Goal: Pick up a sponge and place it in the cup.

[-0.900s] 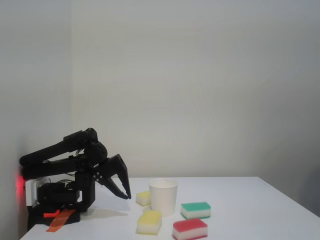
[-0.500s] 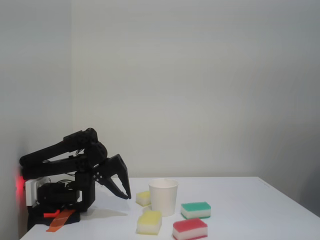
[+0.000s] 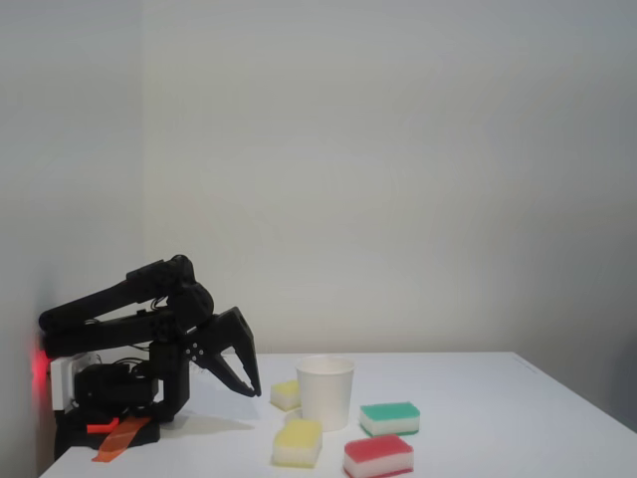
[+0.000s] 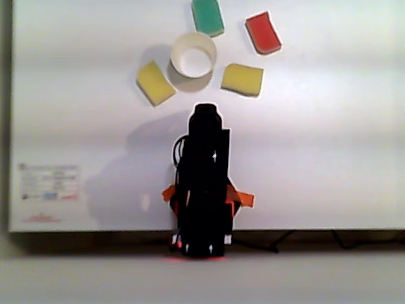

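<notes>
- plain white wall behind, white table (image 3: 478,418) under everything; that's all the room i get from the fixed view.
- gripper (image 3: 251,383) hangs above the table with its jaws closed and nothing between them, tips pointing down, short of the cup (image 3: 325,391).
- nothing has shifted over the last second: the arm sits folded in the same pose and every sponge lies where it did. i read that as the reach not yet begun, so the pick is all ahead of me.
- the sponge (image 3: 298,442) i want lies flat on the table, just beside the cup on its near side in the fixed view; from above it is the yellow block (image 4: 242,79) to the right of the cup (image 4: 193,53).
- pale yellow sponge (image 3: 286,394) sits on the cup's other side, green-topped sponge (image 3: 389,418) and red-topped sponge (image 3: 378,455) further out.
- a label (image 4: 49,190) is stuck at the table's left corner in the top-down view; its print is too blurred to read.
</notes>
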